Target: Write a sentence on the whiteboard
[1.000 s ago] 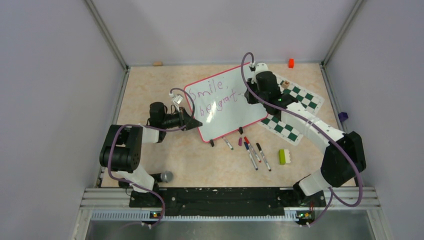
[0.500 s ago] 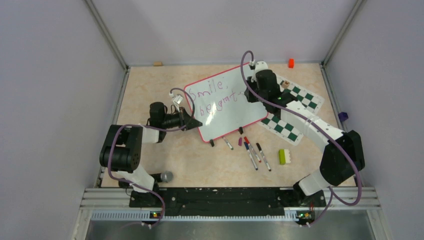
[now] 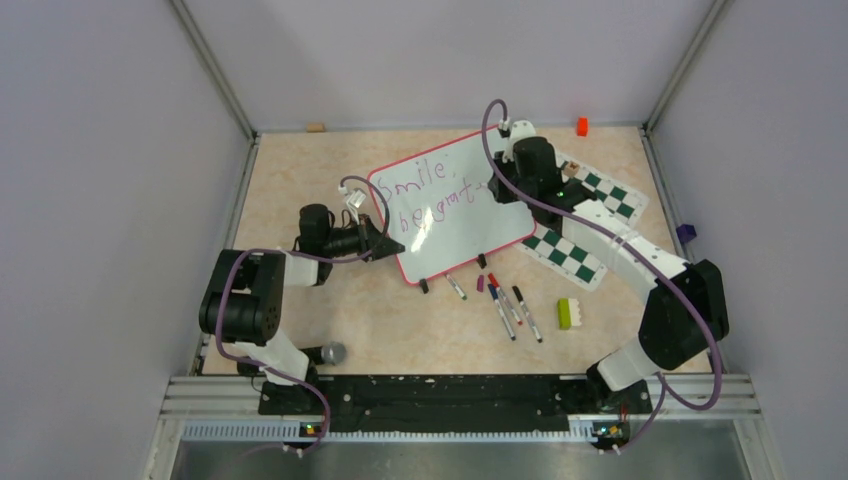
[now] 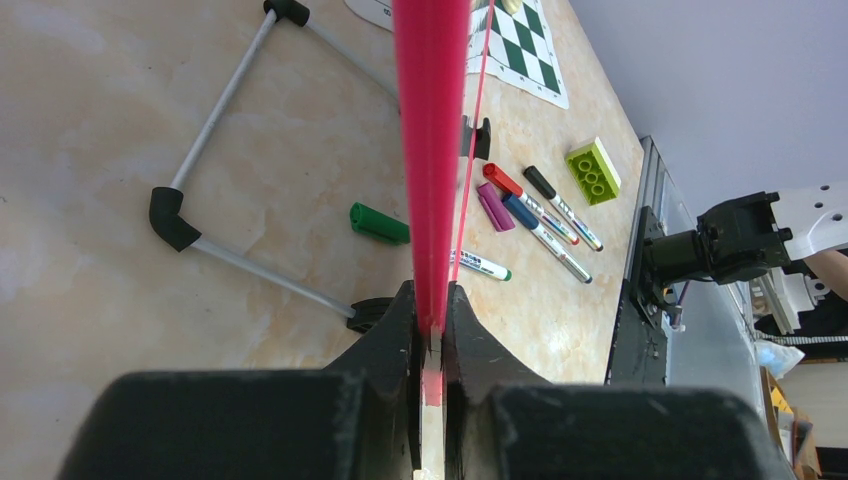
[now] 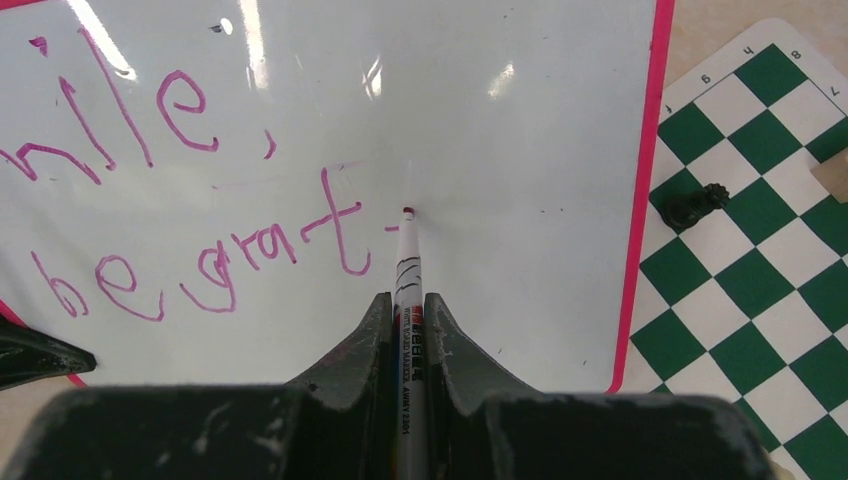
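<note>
The large, glossy white, rounded-corner whiteboard (image 3: 470,225), edged with a thin red-pink rim, sits skewed in the middle of the beige surface, nearer the far edge. Its right corner is next to a green-and-white chequered chess mat (image 3: 592,200). On it the thin purple-magenta handwritten sentence (image 3: 432,195) reads "Smile," on the upper line and "be grat" below, with a short dash beyond the "t". The wording looks unfinished.

The board appears stiff and light. Its slick face would likely let it skate or rock under pen pressure, so the rim is the place to hold it, and the ink probably smears at a touch. The left end effector (image 4: 431,292) does just that: its black jaws are pinched tight on the red-pink rim at the board's left edge.

The right end effector (image 5: 406,298) is closed on a slim white marker (image 5: 406,255), gripped along the barrel. The tip is at or just above the board, right of the dash; whether it touches cannot be told. Black print runs down the barrel, too small to read.

Small coordinate characters border the mat, where a black chess piece (image 5: 692,205) rests. Toward the near edge, several loose capped markers (image 3: 505,315) and a lime-green plastic brick (image 3: 565,313) lie well apart from the writing.
</note>
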Action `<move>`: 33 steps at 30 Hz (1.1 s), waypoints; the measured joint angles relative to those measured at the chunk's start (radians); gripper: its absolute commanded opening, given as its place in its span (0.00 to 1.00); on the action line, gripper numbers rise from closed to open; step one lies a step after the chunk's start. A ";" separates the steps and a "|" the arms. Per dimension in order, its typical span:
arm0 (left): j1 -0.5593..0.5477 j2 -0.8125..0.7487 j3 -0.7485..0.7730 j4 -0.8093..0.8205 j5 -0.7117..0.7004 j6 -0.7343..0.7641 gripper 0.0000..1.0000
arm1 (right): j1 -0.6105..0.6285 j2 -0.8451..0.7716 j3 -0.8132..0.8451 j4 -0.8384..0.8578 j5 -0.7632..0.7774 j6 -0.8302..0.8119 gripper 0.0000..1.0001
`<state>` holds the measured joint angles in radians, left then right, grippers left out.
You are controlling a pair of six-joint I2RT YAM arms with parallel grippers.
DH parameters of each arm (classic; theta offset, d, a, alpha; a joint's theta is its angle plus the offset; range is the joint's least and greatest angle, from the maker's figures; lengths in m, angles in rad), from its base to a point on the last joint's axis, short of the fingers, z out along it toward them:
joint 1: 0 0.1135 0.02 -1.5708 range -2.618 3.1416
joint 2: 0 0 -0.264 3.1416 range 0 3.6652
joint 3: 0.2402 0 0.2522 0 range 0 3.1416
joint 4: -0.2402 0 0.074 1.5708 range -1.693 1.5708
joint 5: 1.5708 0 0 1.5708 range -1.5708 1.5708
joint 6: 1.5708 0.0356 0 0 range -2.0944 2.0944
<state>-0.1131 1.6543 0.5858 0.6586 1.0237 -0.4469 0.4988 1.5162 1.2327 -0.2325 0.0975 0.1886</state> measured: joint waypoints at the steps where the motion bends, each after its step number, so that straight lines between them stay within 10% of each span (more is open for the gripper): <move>1: 0.000 0.000 0.000 0.000 0.000 0.000 0.00 | 0.000 0.000 0.000 0.000 -0.003 -0.002 0.00; 33: 0.000 0.000 0.000 0.000 0.000 0.001 0.00 | 0.000 -0.028 -0.056 -0.032 -0.027 -0.002 0.00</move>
<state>-0.1131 1.6543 0.5858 0.6590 1.0237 -0.4458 0.4988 1.4879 1.1763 -0.2646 0.0700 0.1867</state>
